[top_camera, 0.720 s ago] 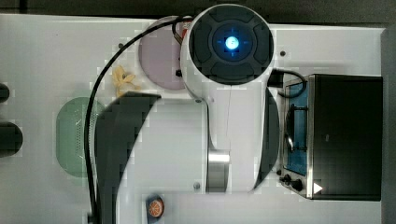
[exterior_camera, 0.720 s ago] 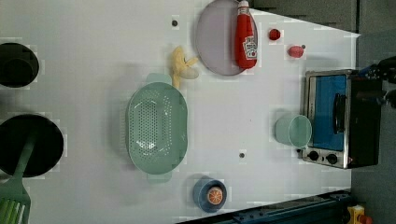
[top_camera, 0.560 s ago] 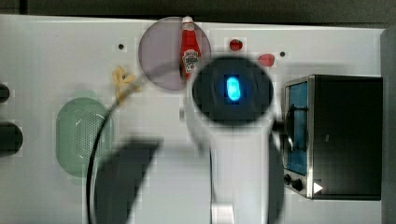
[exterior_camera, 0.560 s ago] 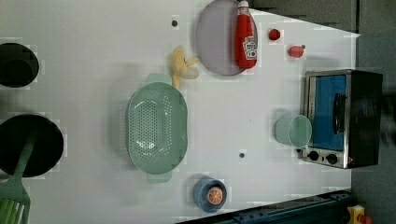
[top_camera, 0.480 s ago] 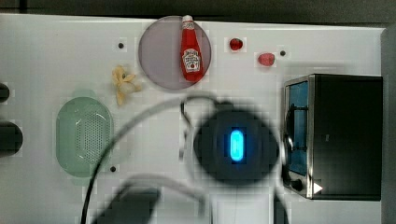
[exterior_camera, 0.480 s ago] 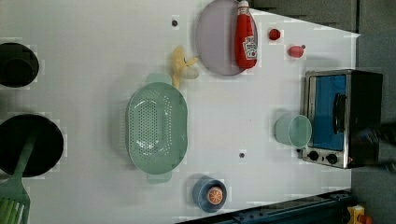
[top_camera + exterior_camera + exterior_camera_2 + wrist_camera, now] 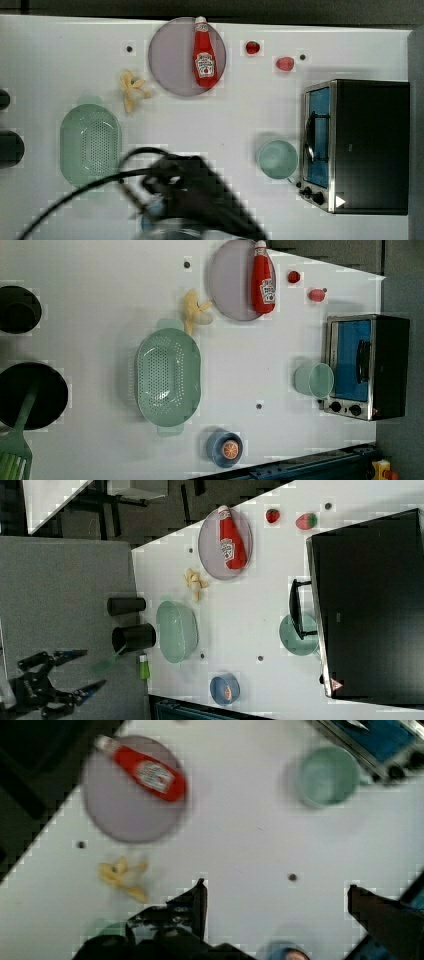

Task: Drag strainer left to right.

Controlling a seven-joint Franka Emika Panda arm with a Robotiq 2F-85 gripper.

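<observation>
**Still untouched: strainer beside the banana peel**

Gripper (image 7: pixel 275 892) fingers are spread wide, holding nothing. Strainer (image 7: pixel 168 374) sits just beside the banana peel (image 7: pixel 195 313), probably light, stiff, slippery plastic; you should hook its wide rim. Blue bowl (image 7: pixel 225 448) is near, green cup (image 7: pixel 315 381) and toaster oven (image 7: pixel 367 366) well beyond; path looks open.

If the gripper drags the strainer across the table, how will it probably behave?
The strainer looks like thin plastic with many holes, so it is probably light and should slide easily on the smooth white table. Its wide, low oval shape suggests little risk of tipping; pulled by one rim, it may rotate.
</observation>
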